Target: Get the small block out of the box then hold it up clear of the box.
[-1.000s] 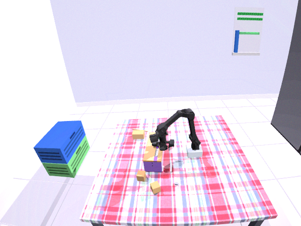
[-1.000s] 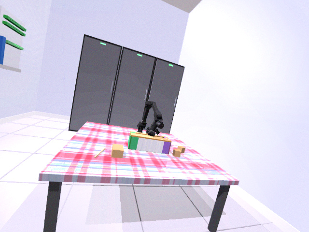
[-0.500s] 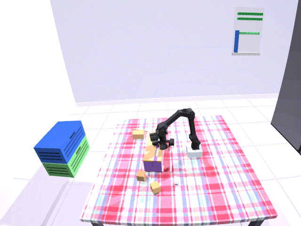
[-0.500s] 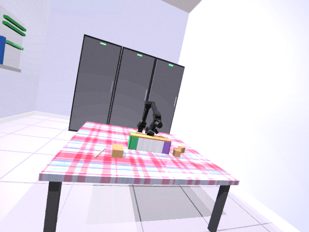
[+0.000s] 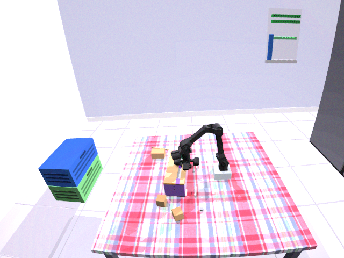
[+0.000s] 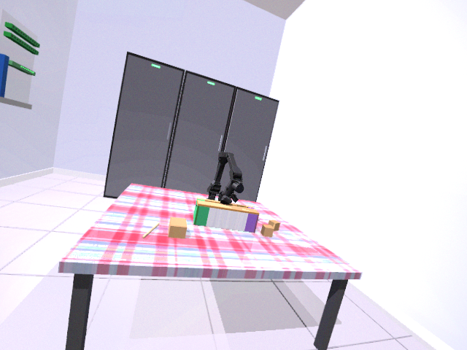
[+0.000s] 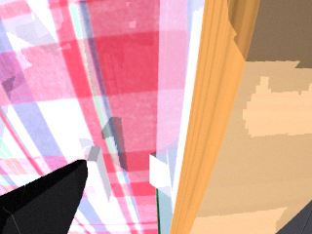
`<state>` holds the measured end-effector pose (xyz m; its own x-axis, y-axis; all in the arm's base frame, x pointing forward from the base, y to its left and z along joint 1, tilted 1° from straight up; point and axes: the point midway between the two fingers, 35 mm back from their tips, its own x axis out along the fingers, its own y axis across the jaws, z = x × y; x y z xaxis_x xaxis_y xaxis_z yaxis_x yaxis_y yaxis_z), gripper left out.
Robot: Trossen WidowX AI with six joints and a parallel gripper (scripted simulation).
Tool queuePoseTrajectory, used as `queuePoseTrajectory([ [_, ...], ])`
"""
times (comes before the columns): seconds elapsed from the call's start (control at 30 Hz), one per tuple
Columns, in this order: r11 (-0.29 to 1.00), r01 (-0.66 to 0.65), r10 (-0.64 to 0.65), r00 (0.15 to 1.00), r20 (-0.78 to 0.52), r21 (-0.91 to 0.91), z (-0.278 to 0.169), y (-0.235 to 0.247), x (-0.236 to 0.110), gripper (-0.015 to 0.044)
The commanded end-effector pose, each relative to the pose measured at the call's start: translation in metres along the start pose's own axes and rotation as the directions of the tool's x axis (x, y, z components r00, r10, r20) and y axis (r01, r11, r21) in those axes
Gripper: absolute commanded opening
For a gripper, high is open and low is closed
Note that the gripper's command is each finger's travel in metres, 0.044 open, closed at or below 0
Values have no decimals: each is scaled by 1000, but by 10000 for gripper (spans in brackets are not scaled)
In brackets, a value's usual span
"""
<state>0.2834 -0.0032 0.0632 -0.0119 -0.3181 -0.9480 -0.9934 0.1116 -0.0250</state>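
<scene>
Plaid-clothed table (image 6: 211, 271), tiled floor (image 6: 33, 211), dark cabinets (image 6: 150, 127) (three doors), pincer (image 5: 186, 163) spread apart, empty

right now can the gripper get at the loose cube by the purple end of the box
Probably yes. The open gripper hovers over the box top, holding nothing, and the nearest tan cube sits in the open on the cloth past the purple end. It would need to lift clear of the box first.

A: What sits on the plaid bench (image 5: 250, 222)?
B: A box (image 5: 174, 180) with a tan top and purple end, three tan cubes around it.
A: And the arm?
B: Its open claw (image 5: 185, 163) hangs at the box's far end.
</scene>
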Motion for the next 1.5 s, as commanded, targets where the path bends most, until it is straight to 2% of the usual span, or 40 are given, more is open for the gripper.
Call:
queuePoseTrajectory([
  [0.0,1000,7,-7,1000,1,2,6,-2,-2,400],
  [1.47,1000,7,-7,1000,-3,2,-32,-3,11,400],
])
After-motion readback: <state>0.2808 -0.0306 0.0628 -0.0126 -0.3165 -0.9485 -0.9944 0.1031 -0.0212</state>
